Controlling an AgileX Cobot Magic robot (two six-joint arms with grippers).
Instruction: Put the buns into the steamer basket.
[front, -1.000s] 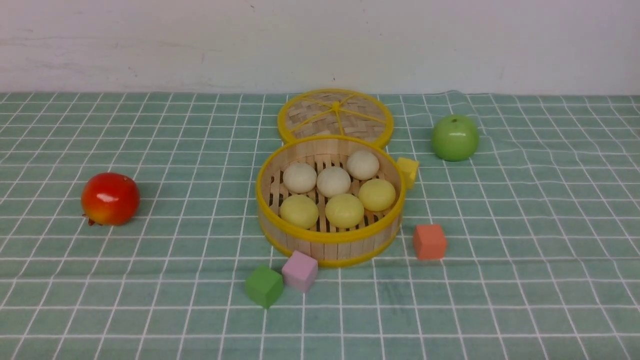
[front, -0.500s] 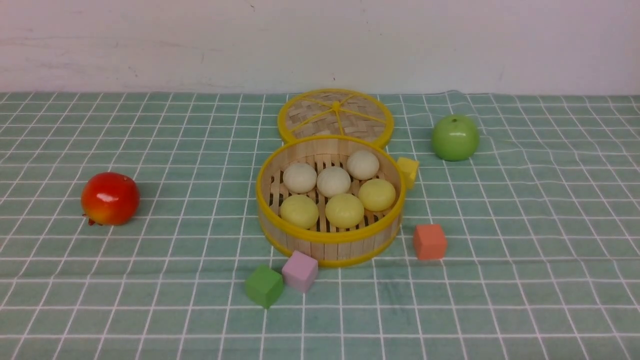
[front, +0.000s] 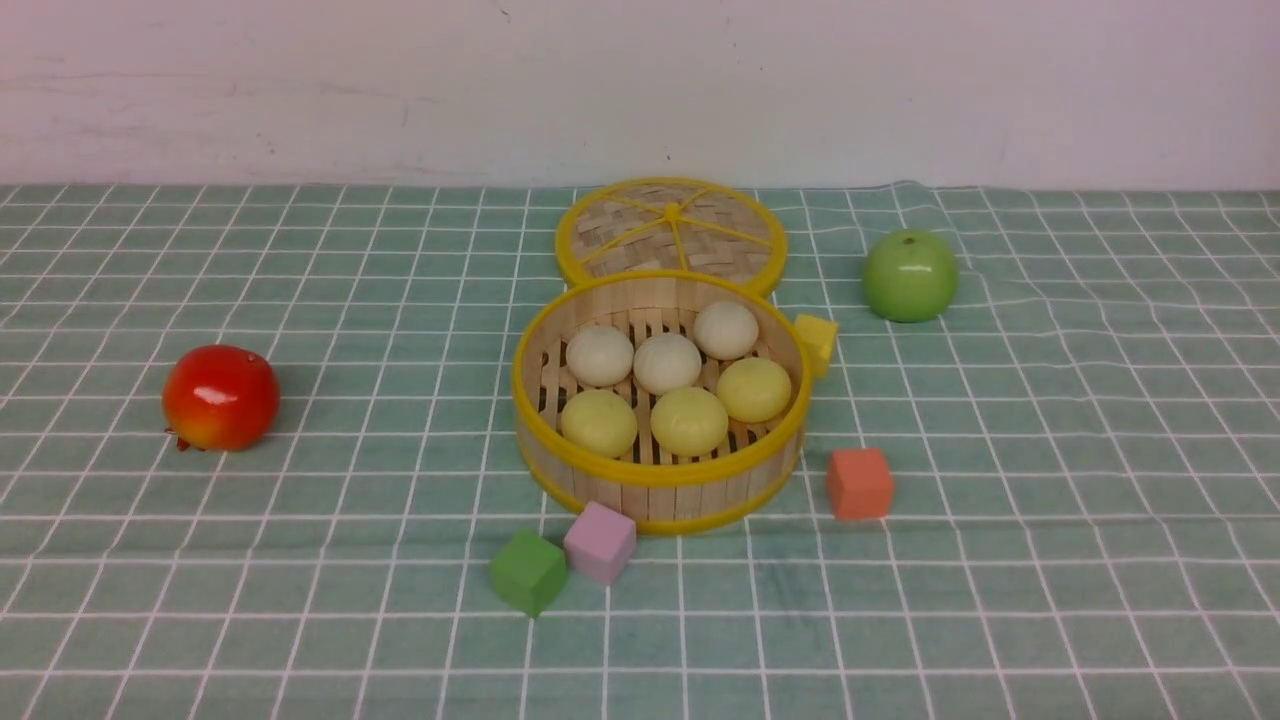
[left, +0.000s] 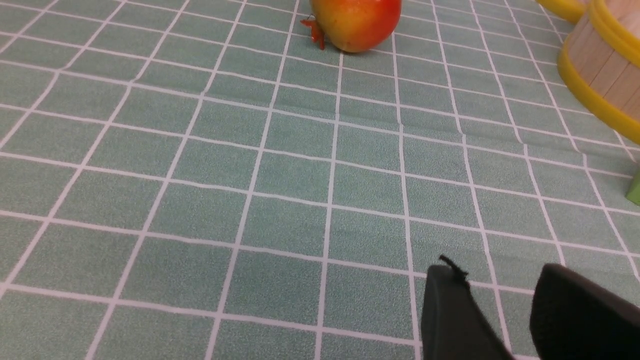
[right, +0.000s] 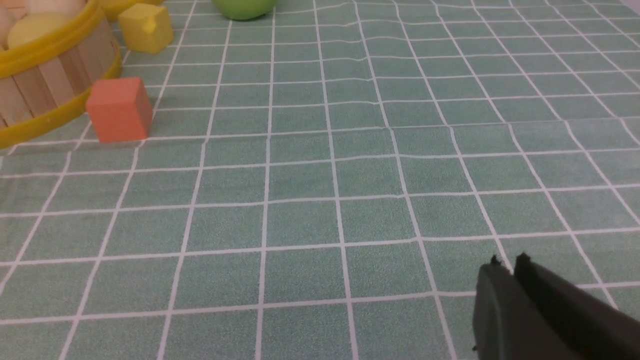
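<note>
Front view: steamer basket (front: 655, 478) stands mid-worktop on the green checked cloth (front: 1050, 420). All 6 buns (front: 667, 362) sit inside on the slatted floor: 3 cream ones in the far row, 3 pale yellow ones in the near row, packed close together. Woven lid (front: 671, 232) lies flat just behind the basket, touching or nearly touching its far rim. Yellow cube (front: 817, 340) sits tight against the basket's right side. Orange cube (front: 859, 483) near the basket's right front. Pink cube (front: 599, 541) just at the basket's front wall, green cube (front: 527, 571) touching or just beside the pink one. Red fruit (front: 220, 397) well apart to the left; green apple (front: 910, 275) well apart to the far right.

No arm shows in the front view.

Left wrist view: left pincer (left: 492, 310) low over bare cloth, a clear gap between its 2 black fingers, nothing between them. Red fruit and a part of the basket wall visible beyond.

Right wrist view: right pincer (right: 507, 272) over bare cloth, fingers almost together with only a thin slit between them, holding nothing.
</note>
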